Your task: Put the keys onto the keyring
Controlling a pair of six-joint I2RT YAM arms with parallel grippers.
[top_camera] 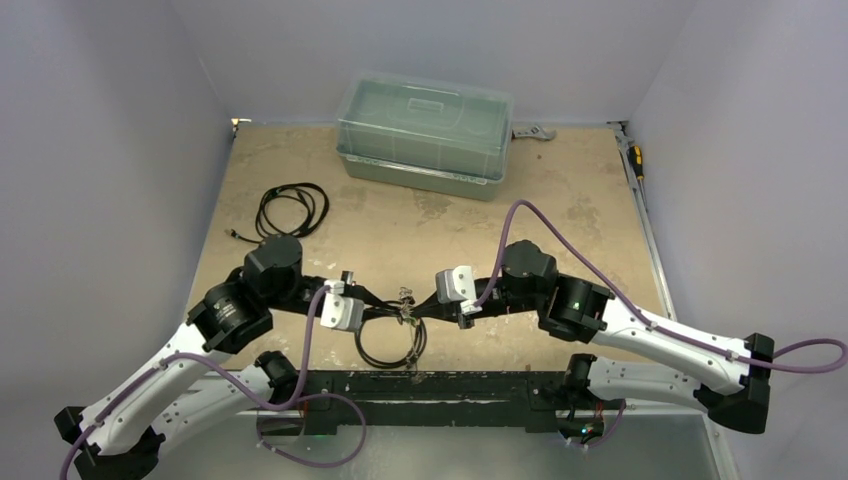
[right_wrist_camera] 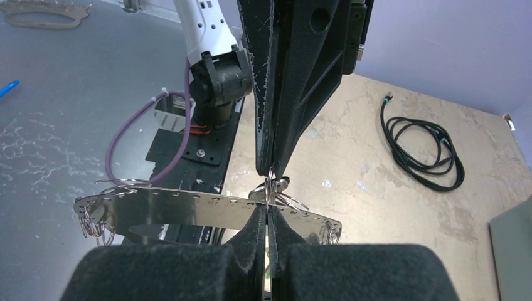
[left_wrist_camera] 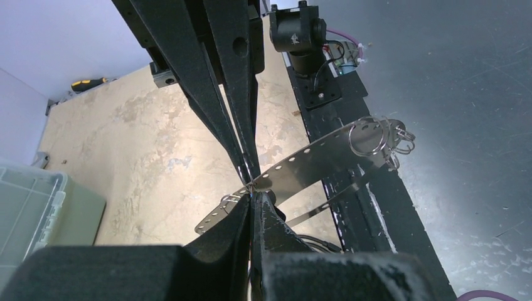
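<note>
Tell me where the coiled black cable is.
In the top view, the coiled black cable lies at the left, just beyond the left arm and nearer than the clear box.

the left arm (top_camera: 165,372) and right arm (top_camera: 665,338) bend inward, elbows out, forearms high and level. the left gripper (top_camera: 392,313) and right gripper (top_camera: 421,309) point at each other, tips nearly touching, each with fingers pressed tight together.

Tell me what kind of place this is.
Probably a robot test cell in a lab: plain pale walls box in a worn table, the left arm and right arm are mounted at its near edge, and a coiled cable lies loose.
</note>
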